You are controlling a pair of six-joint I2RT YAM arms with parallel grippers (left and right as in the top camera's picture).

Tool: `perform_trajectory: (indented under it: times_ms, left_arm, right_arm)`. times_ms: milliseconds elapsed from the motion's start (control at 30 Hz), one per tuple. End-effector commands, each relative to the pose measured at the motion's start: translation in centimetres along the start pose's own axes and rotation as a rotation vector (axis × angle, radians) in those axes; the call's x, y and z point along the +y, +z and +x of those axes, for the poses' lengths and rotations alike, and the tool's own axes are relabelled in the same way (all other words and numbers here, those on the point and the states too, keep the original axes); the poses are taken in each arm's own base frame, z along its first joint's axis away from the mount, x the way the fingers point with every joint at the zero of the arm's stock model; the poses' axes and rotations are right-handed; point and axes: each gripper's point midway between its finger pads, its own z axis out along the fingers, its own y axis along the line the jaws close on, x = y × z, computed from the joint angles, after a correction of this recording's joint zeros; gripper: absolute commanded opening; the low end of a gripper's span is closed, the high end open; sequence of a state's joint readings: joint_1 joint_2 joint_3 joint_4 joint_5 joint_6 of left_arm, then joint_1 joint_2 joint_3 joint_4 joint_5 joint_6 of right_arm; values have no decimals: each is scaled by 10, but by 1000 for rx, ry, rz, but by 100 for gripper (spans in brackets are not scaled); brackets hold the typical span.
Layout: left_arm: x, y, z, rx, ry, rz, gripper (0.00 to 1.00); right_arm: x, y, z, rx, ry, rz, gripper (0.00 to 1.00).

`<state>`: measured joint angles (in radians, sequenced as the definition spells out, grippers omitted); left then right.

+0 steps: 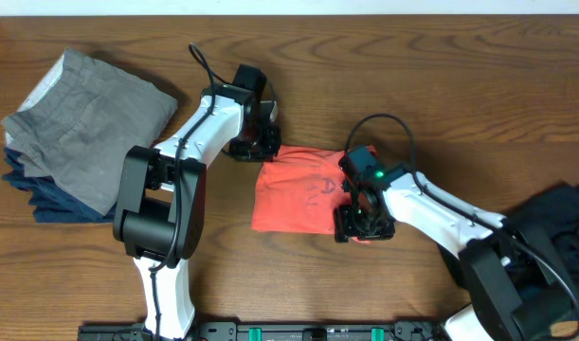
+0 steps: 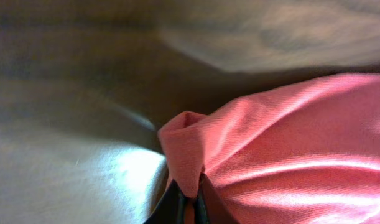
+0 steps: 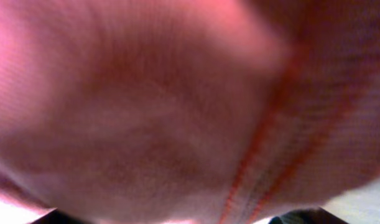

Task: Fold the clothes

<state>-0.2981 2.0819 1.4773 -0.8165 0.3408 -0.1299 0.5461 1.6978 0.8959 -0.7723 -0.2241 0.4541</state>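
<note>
Overhead view. A wooden table [image 1: 384,57] fills the frame. At its left end lies a pile of folded clothes [image 1: 90,133], a grey piece on top and navy ones beneath. The white left arm [image 1: 171,189] reaches up from the near edge toward the middle of the table; the right arm [image 1: 441,213] reaches in from the lower right.

Between the two arms lies the red T-shirt [image 1: 294,194], gathered into a rough rectangle near the table's centre, with faint dark lettering showing on its upper face. A black garment [image 1: 564,223] lies bunched at the right edge, well apart from the shirt and partly behind the right arm.

The left gripper [image 1: 261,144] sits at the shirt's far left corner; the right gripper [image 1: 363,225] sits over its near right corner, a scrap of red cloth showing under it.

Left wrist view. A raised fold of the T-shirt [image 2: 289,143] runs down between the dark fingers [image 2: 177,208], which are pressed together on it — the left gripper [image 2: 191,202] is clamped on the cloth. Bare table [image 2: 65,174] lies beside the fold.

Right wrist view. Blurred red cloth [image 3: 146,112] covers nearly the whole frame, a stitched seam crossing its right side — whether the right jaws are apart or together cannot be told.
</note>
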Motion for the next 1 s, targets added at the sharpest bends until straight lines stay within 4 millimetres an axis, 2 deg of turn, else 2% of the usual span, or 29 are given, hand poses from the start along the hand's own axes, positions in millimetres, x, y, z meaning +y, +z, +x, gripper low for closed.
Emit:
perform_trajectory:
  times_ms: [0, 100, 200, 367, 467, 533, 633, 667, 767, 800, 900, 967]
  left_arm:
    - [19, 3, 12, 49, -11, -100, 6]
    - [32, 0, 29, 115, -26, -175, 6]
    - [35, -5, 56, 219, -72, -192, 6]
    - [20, -20, 106, 430, -217, -149, 6]
    - [11, -28, 122, 508, -245, -118, 6]
    - [10, -32, 129, 536, -253, -120, 7]
    - [10, -37, 133, 550, -257, -128, 11]
    - [11, -38, 133, 545, -253, -133, 15]
    - [10, -40, 133, 541, -252, -133, 58]
    - [10, -41, 134, 548, -254, -135, 63]
    - [10, -45, 139, 565, -258, -139, 63]
    - [12, -48, 134, 534, -237, -145, 62]
  right_arm:
    - [-45, 2, -14, -110, 94, 211, 66]
    - [-64, -6, -38, -216, 123, 283, 70]
    - [-74, -19, -74, -357, 141, 296, 72]
    - [-63, -58, -148, -630, 62, 206, 74]
    - [-49, -81, -172, -709, 1, 153, 75]
    - [-46, -90, -176, -710, -15, 158, 76]
    - [-47, -93, -168, -645, -18, 181, 78]
    - [-49, -92, -161, -609, -16, 191, 79]
    - [-56, -88, -142, -512, 7, 218, 78]
    - [-57, -87, -137, -489, 12, 224, 77]
    - [-63, -81, -123, -426, 15, 246, 76]
    - [-66, -79, -117, -402, 27, 253, 76]
